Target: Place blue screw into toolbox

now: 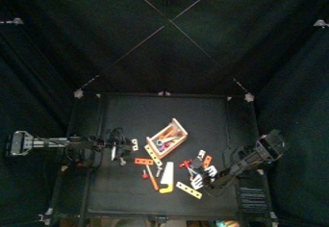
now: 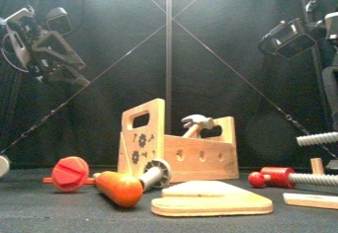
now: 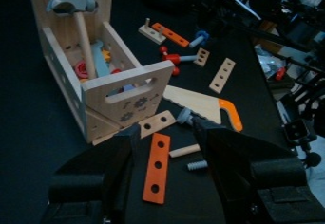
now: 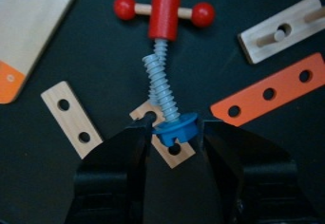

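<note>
Jaws of the right gripper (image 4: 174, 133) are closed on the blue head of the long blue plastic screw (image 4: 162, 87), low over the desk (image 4: 89, 62), and hold it with a finger against each side. The screw is held up above the desk toward its right front, its threaded shaft running away from the jaws to end just beside a red wooden clamp-like piece with a round red knob on each side (image 4: 162, 11); its head is over a small pale wooden strip with holes (image 4: 168, 144). Holding the screw at the head looks sensible, since that is its widest and firmest part. An orange three-holed wooden strip (image 4: 269, 88) and two more pale holed strips (image 4: 71, 123) lie near, so the fingers have little room to spread. The open-topped pale wooden toolbox (image 3: 102, 71) stands upright near the desk's middle, well apart from the screw, so a carry toward the left will be needed. Inside it the left wrist view shows a grey-headed wooden hammer (image 3: 79, 9) propped against one end, and some small red, yellow and blue pieces low in the box, too small to name. The left gripper (image 3: 178, 171) hangs above the desk's left part with its jaws apart and empty, pointed toward the toolbox, apparently idle.
</note>
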